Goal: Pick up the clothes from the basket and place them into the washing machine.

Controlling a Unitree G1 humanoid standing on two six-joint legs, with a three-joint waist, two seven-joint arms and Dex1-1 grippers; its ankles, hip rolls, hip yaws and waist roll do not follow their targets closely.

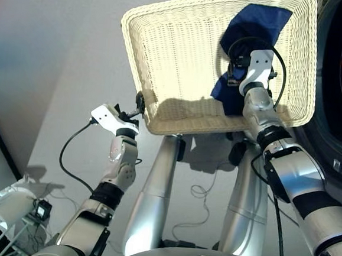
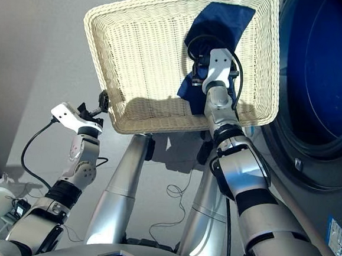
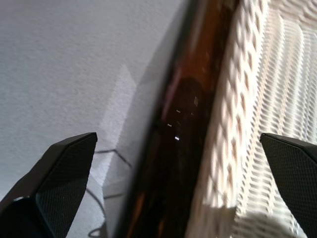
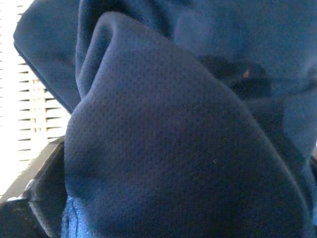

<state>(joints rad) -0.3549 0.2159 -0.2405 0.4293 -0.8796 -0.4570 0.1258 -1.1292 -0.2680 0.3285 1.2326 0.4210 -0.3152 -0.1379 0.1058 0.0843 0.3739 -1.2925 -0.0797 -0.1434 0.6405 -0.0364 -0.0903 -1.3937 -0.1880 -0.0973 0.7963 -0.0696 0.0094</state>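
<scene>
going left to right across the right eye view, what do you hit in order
left gripper at the basket's near-left corner → basket → navy blue garment with the right gripper in it → washing machine

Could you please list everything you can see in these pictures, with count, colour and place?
basket: one, cream-white woven, straight ahead of the robot, raised off the floor on a dark support.
navy garment: one, navy blue, in the basket's right part, under the right gripper.
washing machine: one, dark grey with a round opening, to the right of the basket.
cables: a few, black, on the grey floor and along the arms.
left gripper: one, black fingers open, at the basket's near left corner.
right gripper: one, down on the navy garment; its grasp is hidden by cloth.
</scene>
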